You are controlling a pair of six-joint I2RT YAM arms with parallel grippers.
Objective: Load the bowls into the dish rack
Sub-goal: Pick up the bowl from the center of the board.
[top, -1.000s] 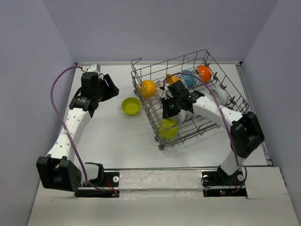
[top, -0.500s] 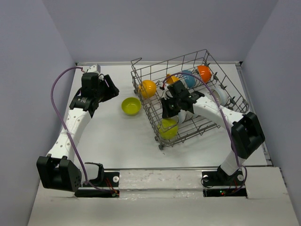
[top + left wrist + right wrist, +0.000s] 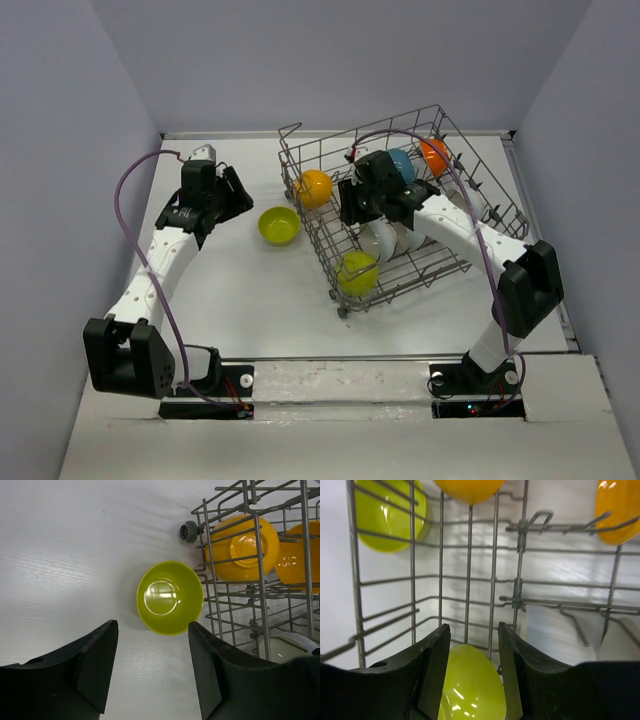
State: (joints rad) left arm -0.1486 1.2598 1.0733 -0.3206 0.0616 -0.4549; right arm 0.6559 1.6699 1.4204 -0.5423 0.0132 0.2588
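Lime bowl (image 3: 170, 597) is sitting upright on the table (image 3: 60, 555) just beside the rack (image 3: 330, 255), with the left claw (image 3: 153, 625) hovering released above it. One finger should probably be dropping inside the rim. The right claw (image 3: 473, 627) is hanging released and empty inside the rack.

R tool (image 3: 472, 627) opened & backed off lime bowl (image 3: 380, 240) in rack, now released.
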